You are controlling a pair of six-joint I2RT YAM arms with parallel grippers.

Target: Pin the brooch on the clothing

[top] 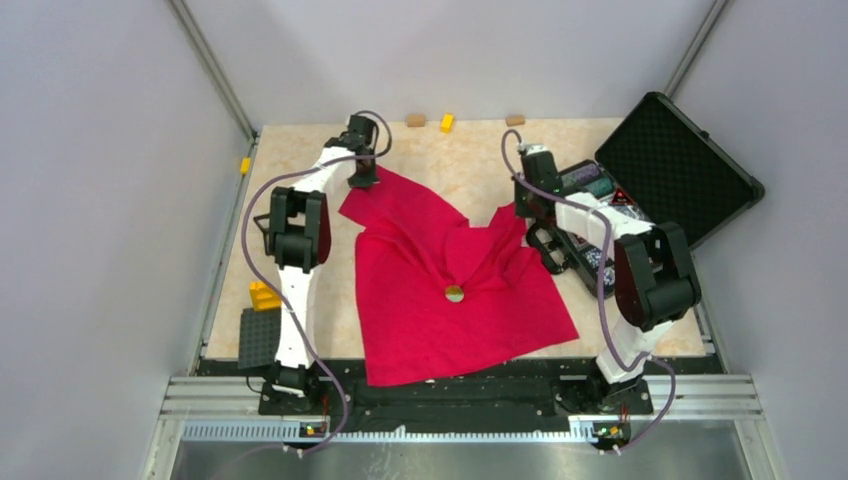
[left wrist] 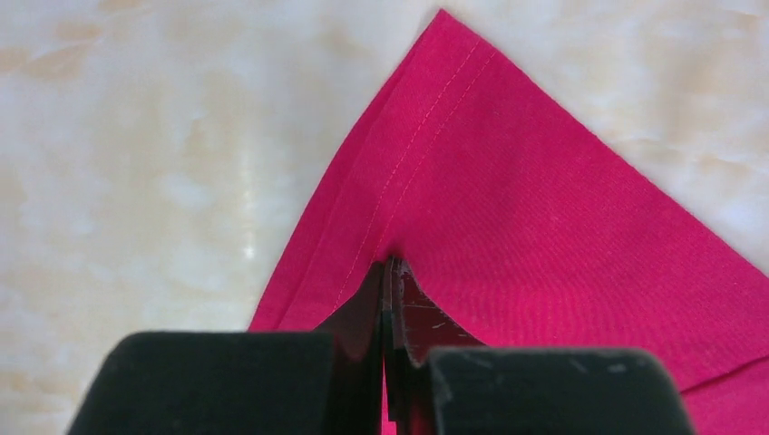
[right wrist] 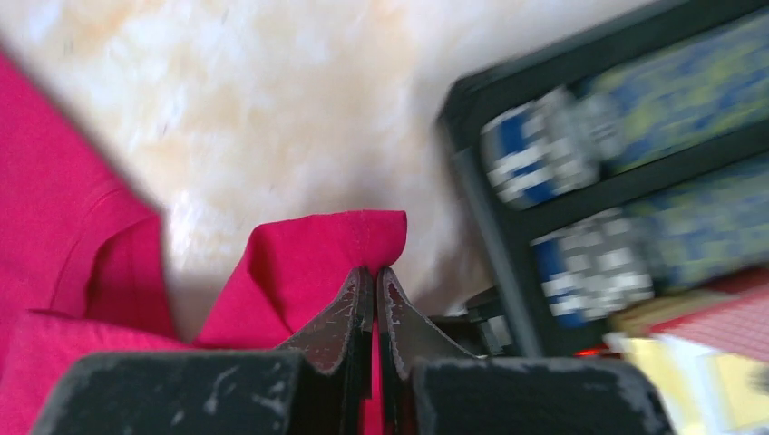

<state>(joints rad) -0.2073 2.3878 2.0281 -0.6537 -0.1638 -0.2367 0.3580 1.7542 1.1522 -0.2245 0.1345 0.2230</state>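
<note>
The clothing [top: 440,285], a bright red shirt, lies rumpled across the middle of the table. The brooch [top: 454,293], a tiny round tan badge, rests on its centre. My left gripper [top: 362,181] is at the shirt's far left corner. In the left wrist view that gripper [left wrist: 388,265] is shut on the hemmed red fabric [left wrist: 508,199]. My right gripper [top: 523,212] is at the far right corner, which is raised off the table. In the right wrist view it [right wrist: 374,272] is shut on a fold of red cloth [right wrist: 317,245].
An open black case [top: 680,165] with colourful trinkets [right wrist: 580,163] stands right next to the right arm. Small wooden and yellow blocks [top: 447,122] line the far edge. A yellow brick [top: 263,295] and a black plate [top: 258,338] lie near the left arm's base.
</note>
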